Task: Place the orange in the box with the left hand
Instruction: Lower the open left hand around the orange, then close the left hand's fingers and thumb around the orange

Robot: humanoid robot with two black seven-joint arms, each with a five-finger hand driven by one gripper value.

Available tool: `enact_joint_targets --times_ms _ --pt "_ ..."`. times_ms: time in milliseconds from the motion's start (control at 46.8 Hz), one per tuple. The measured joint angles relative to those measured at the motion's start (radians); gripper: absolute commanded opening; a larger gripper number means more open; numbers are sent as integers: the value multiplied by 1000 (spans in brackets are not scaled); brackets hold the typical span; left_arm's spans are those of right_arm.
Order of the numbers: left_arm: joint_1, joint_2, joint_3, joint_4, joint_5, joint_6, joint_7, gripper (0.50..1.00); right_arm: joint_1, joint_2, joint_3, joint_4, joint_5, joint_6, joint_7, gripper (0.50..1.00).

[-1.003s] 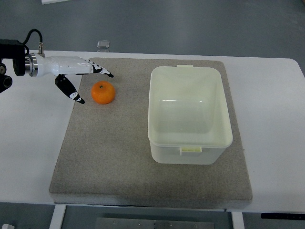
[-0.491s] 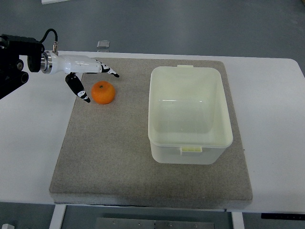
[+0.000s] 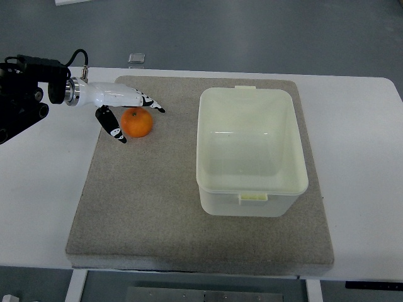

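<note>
My white left hand (image 3: pixel 123 107) has slid in over the round orange (image 3: pixel 136 122), fingers (image 3: pixel 153 106) still spread around it, not clamped, so grasp comes next before the translucent white plastic box (image 3: pixel 250 150).

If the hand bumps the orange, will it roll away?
Probably a little. The orange is round and sits free on the mat, so a nudge could roll it. The mat looks fuzzy, which should slow it. The left hand has open fingers on both sides, so it may be caught.
</note>
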Motion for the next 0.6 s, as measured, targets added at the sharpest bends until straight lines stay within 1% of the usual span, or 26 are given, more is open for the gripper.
enact_joint_targets --times_ms 256,406,448,598 --pt "1 4 30 2 34 9 0 981 0 0 0 0 0 0 0 932" --pt "-2 4 46 29 51 59 0 954 0 0 0 0 0 0 0 932" --pt "-2 0 51 46 52 72 0 936 0 0 0 0 0 0 0 932" --pt "-5 -13 80 66 52 96 0 928 0 0 0 0 0 0 0 932"
